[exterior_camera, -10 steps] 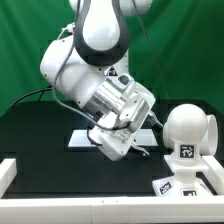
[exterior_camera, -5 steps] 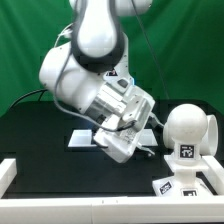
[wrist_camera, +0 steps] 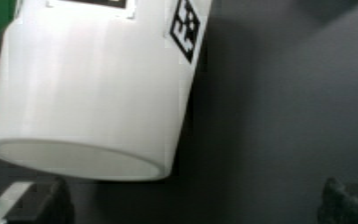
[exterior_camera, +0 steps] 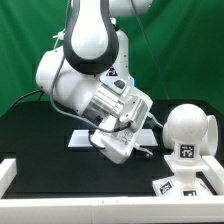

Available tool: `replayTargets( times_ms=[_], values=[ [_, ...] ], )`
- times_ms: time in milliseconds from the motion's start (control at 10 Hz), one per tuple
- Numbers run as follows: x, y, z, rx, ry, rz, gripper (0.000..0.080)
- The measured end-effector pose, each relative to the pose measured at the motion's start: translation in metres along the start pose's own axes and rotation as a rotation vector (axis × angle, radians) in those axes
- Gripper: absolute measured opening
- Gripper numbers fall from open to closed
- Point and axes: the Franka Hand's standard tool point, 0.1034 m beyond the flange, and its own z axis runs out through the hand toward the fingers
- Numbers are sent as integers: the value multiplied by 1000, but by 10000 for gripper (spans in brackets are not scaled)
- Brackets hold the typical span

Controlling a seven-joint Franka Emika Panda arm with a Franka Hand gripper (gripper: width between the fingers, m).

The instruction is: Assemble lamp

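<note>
The white tapered shade lies on its side on the black table, its open mouth towards my fingers and a black-and-white tag on its wall. My gripper is open and empty, one dark fingertip beside the shade's rim, the other far off it. In the exterior view my gripper hangs tilted low over the table's middle and the bulb partly hides the shade. The round white bulb stands at the exterior view's right, with the tagged square base in front of it.
The marker board lies flat behind my arm. A white rail runs along the table's front edge, with a white block at the exterior view's left. A green curtain hangs behind.
My arm's upper links have swung a little to the exterior view's left. The hand has stayed in place, low. Bulb and base have not moved.
</note>
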Motion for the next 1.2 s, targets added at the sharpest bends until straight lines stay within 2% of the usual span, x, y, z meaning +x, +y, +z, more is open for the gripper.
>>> replayTargets(
  times_ms=[300, 800, 1200],
  values=[
    [1, 0, 0, 0, 0, -18, 698],
    [2, 0, 1, -1, 1, -337, 698],
    [3, 1, 1, -1, 2, -388, 698]
  ],
)
